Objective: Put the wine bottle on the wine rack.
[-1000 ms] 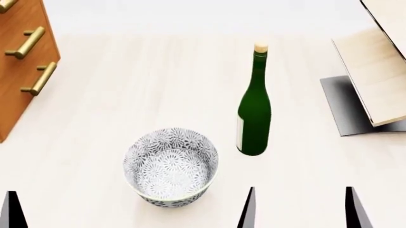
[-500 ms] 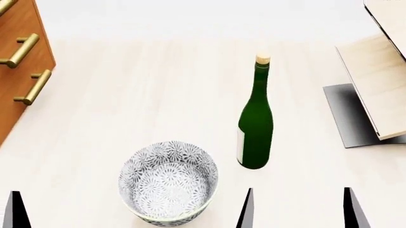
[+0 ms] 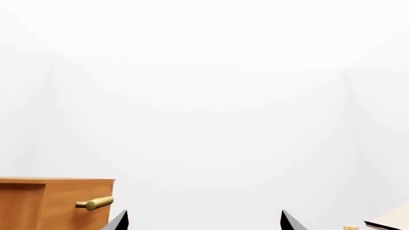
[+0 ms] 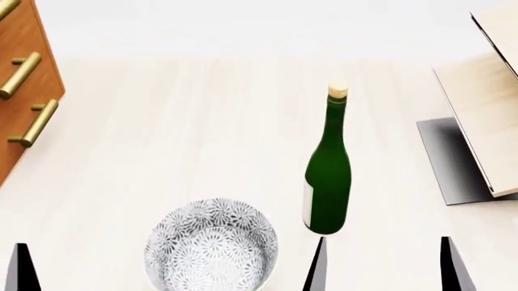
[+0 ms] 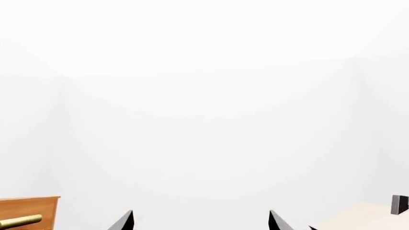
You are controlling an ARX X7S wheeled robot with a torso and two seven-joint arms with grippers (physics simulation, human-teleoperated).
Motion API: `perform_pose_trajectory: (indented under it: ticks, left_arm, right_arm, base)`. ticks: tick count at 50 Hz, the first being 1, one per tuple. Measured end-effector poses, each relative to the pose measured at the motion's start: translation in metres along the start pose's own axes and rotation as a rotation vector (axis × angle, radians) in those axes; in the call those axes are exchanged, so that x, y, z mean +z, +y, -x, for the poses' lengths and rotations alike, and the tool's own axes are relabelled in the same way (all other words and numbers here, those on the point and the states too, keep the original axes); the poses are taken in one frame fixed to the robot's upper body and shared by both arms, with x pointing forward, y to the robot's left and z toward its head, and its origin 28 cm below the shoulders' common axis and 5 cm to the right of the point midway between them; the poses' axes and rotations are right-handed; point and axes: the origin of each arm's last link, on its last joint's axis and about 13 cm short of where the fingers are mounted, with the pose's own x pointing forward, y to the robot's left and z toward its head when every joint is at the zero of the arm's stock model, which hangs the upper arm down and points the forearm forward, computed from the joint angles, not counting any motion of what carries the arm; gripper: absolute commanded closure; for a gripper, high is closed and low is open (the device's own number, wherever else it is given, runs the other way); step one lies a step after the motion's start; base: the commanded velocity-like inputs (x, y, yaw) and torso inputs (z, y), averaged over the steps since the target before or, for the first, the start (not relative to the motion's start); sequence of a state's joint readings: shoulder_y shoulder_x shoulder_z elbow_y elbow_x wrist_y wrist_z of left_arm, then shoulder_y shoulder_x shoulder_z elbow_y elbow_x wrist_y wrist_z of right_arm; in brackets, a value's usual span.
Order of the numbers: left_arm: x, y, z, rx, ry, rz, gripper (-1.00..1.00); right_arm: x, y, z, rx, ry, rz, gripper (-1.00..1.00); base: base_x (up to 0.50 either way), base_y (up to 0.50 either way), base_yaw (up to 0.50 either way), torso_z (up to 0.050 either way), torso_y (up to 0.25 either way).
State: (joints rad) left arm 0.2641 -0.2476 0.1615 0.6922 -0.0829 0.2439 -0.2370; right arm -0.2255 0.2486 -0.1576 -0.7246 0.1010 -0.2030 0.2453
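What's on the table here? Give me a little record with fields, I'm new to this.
bottle: green, corked, upright on the table
rack: slanted wood boards on a grey base, at the right edge
bowl: patterned, nearest the robot, left of the bottle
cabinet: brown, brass handles, far left
right gripper: open, holding nothing
left gripper: open, holding nothing

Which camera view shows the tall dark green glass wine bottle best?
The head view. There the tall dark green glass wine bottle stands upright on the pale table, seen whole from cork to base. The left wrist view shows only what seems to be its cork at the picture's edge. The right wrist view shows none of it.
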Motion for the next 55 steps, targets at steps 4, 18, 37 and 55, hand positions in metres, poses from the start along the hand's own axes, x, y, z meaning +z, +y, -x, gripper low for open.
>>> perform_pose_trajectory:
  ticks: [4, 18, 37, 55]
  left_arm:
    - [0.0006, -0.0008, 0.0, -0.005, 0.001, 0.003, -1.0]
    - [0.0005, -0.0021, 0.0004, -0.013, 0.006, 0.007, -1.0]
    - [-0.0001, -0.0027, 0.0008, -0.016, 0.01, 0.01, -1.0]
    - [-0.0001, -0.0031, 0.0008, -0.016, 0.014, 0.01, -1.0]
  right_arm:
    - [0.0004, 0.0003, 0.0, 0.003, 0.0, -0.001, -1.0]
    - [0.0007, 0.0006, 0.0006, 0.006, -0.002, 0.0, -1.0]
    - [-0.0001, 0.001, 0.0014, 0.009, -0.002, 0.003, -1.0]
    - [-0.001, 0.0012, 0.0016, 0.009, 0.0, 0.009, -1.0]
  base:
    - [0.11, 0.0, 0.0, 0.0, 0.0]
    - [0.11, 0.0, 0.0, 0.0, 0.0]
    - [0.11, 0.0, 0.0, 0.0, 0.0]
    - [0.11, 0.0, 0.0, 0.0, 0.0]
